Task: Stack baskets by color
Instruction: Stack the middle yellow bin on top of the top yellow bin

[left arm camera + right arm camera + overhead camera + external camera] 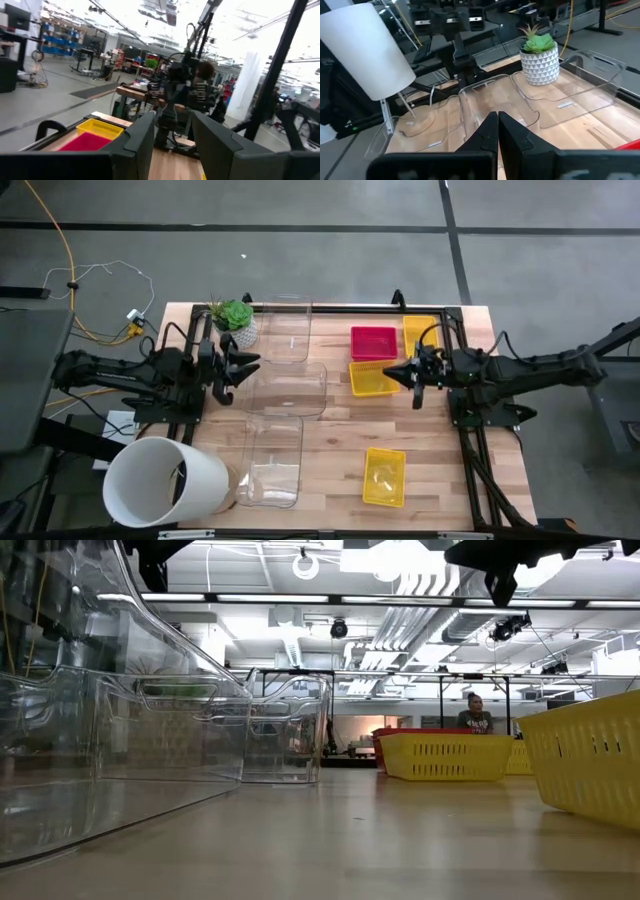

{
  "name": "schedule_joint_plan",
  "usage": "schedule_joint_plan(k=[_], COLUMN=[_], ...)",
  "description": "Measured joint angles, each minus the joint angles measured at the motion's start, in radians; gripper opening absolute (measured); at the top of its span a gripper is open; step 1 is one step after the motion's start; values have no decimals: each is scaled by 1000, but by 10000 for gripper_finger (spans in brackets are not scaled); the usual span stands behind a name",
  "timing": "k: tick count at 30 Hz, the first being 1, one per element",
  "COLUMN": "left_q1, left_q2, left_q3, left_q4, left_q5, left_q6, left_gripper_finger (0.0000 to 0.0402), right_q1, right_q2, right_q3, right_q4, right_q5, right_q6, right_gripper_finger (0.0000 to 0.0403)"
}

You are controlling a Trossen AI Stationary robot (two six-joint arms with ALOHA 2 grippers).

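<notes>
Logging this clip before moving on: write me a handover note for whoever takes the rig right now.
Left gripper: jaws open, empty, at the table's left edge.
Right gripper: jaws shut, empty, raised beside the middle yellow basket.
Baskets: red baskets and far yellow basket at the far side, middle yellow one before the red, near yellow basket apart at the front.
Done: red baskets stacked.
Left: stack the three yellow; the red is two nested baskets.

Low view: near yellow basket [590, 765] cut off by edge; red baskets [400, 732] mostly hidden.
</notes>
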Motion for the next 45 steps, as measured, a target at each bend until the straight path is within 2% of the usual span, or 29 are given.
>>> schedule_joint_plan(k=[9, 19, 25, 27, 30, 34, 40, 45], left_q1=[25, 25, 25, 25, 25, 25, 25, 25], left_q2=[0, 0, 0, 0, 0, 0, 0, 0], left_q3=[0, 0, 0, 0, 0, 0, 0, 0], left_q4=[-2, -8, -16, -27, -32, -31, -31, -31], left_q5=[-20, -46, -45, -40, -36, -34, -34, -34], left_q6=[0, -2, -1, -2, -1, -1, -1, -1], left_gripper_finger=[122, 122, 122, 122, 122, 122, 122, 122], right_q1=[8, 8, 3, 3, -1, -8, -8, -40], right_q2=[-9, 27, 72, 104, 191, 316, 502, 653], right_q3=[1, 2, 6, 41, 131, 221, 238, 238], right_q4=[36, 131, 101, -26, -309, -527, -609, -625], right_q5=[-68, -67, -22, -13, -14, -57, -64, -32], right_q6=[-63, -53, -26, 17, 59, 17, -127, -268], right_gripper_finger=[0, 0, 11, 28, 69, 133, 204, 224])
